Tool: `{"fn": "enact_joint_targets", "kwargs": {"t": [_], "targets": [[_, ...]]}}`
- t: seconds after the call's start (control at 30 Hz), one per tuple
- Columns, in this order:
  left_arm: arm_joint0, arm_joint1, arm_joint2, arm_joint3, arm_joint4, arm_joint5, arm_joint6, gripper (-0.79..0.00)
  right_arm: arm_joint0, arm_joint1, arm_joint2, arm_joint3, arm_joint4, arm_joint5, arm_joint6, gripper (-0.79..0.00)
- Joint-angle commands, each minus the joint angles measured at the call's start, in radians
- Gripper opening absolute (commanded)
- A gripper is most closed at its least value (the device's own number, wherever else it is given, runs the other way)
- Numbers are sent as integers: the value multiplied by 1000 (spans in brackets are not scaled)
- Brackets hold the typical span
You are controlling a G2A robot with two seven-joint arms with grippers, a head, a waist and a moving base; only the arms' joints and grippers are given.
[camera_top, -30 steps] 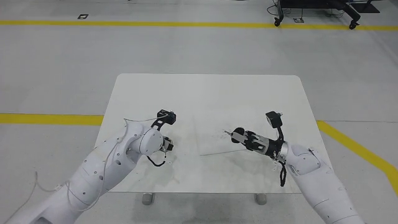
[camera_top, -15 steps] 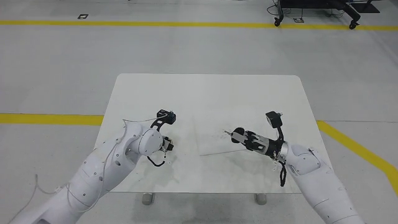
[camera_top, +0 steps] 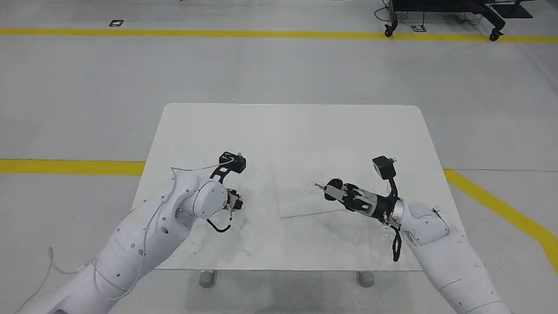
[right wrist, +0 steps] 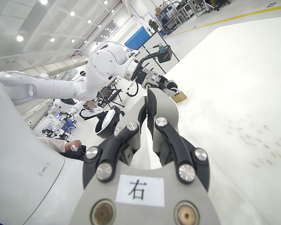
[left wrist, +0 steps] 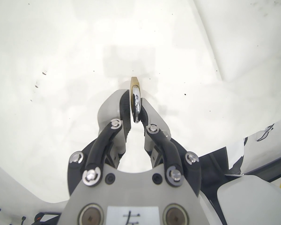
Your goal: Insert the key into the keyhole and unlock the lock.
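Note:
A small brass padlock (left wrist: 133, 85) with a silver shackle (left wrist: 136, 108) hangs between the pads of my left gripper (left wrist: 134, 103), which is closing on it just above the white table. From the right wrist view the lock (right wrist: 179, 97) shows its broad brass face, tilted, with its lower corner near the tabletop under my left gripper (right wrist: 172, 90). In the top view my left gripper (camera_top: 233, 199) is at the table's near left. My right gripper (camera_top: 329, 189) is at the near right, pointing toward the lock. Its fingers (right wrist: 152, 99) are pressed together, and a thin metal tip I take for the key (camera_top: 317, 185) sticks out.
The white table (camera_top: 288, 131) has open surface between the two grippers and across its far half. Dark specks (right wrist: 260, 139) mark the top near my right gripper. The near edge runs close under both arms. A black wheeled frame (camera_top: 445, 0) stands far off on the floor.
My left arm has shifted very slightly, its gripper now closing on the padlock. My right arm has not moved.

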Motion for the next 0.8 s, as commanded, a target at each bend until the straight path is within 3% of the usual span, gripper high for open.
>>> {"fn": "enact_joint_targets", "kwargs": {"t": [0.0,0.53,0.63,0.77], "targets": [[-2,-4,2,10,-1,-2,4,-785,0,0,0,0,0,0,0,-785],[12,-17,-35,24,-8,-53,107,-785,0,0,0,0,0,0,0,-785],[36,-16,-63,-7,-19,-67,198,-785,0,0,0,0,0,0,0,-785],[115,-8,-157,-45,-139,-144,423,-785,0,0,0,0,0,0,0,-785]]}}
